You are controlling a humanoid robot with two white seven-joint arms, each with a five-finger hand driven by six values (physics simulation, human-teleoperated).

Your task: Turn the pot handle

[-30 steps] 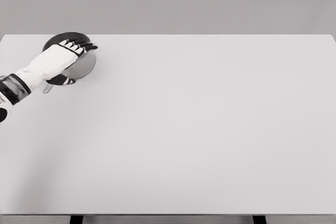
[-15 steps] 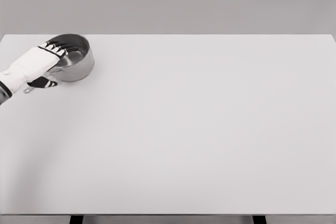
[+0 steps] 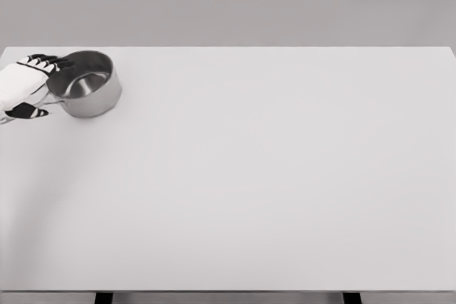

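Turning the pot by its handle at the desk's far left corner

On the wide white desk (image 3: 271,176) the steel pot (image 3: 85,90) is seen upright near the far left corner, mouth up; its handle (image 3: 51,101) is judged to point left, mostly hidden under the left hand (image 3: 21,87). That hand is curled about the handle side with dark fingers (image 3: 39,60) by the rim, but whether the handle is truly gripped cannot be told. The pot should be swung slowly about its base, kept flat and clear of the edge.
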